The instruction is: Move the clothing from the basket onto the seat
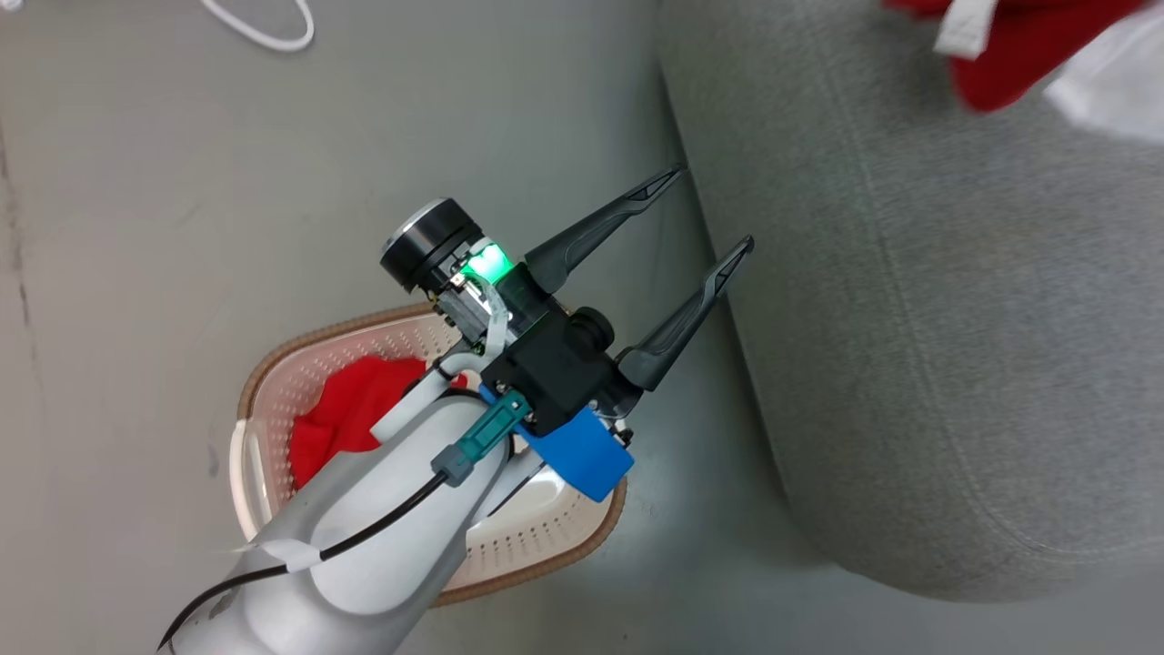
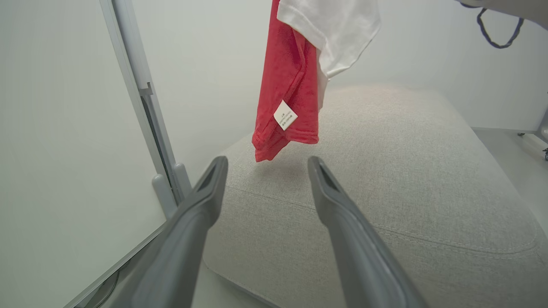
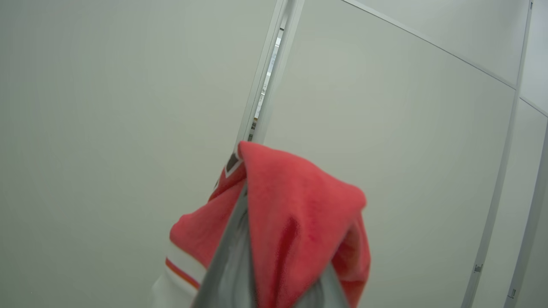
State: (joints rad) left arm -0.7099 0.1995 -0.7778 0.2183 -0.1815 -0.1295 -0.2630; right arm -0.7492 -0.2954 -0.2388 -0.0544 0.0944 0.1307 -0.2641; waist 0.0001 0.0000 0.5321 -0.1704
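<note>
Because my right fingers (image 3: 229, 269) are clamped shut on a fold of the bright red soft-fabric sports garment with white trim (image 3: 299, 222), the cloth drapes over their tips. It hangs free above the large light-grey upholstered couch seat (image 2: 406, 179), with its hem low over the cushion and seemingly apart from it. I judge it is held high so it clears the rounded edge before being let down.

My left fingers (image 1: 600, 227) are spread wide and grip nothing. They reach out toward the seat's edge from above the cream-white perforated plastic laundry basket with the brown braided rim (image 1: 536, 546), which stands on the grey floor (image 1: 182, 182) just beside the seat. A 2nd red garment (image 1: 350, 409) lies in that basket, so 1 of 2 pieces is yet to be fetched.

A small white care tag (image 2: 285, 114) is sewn near the hanging hem, but its print is too small to read.
</note>
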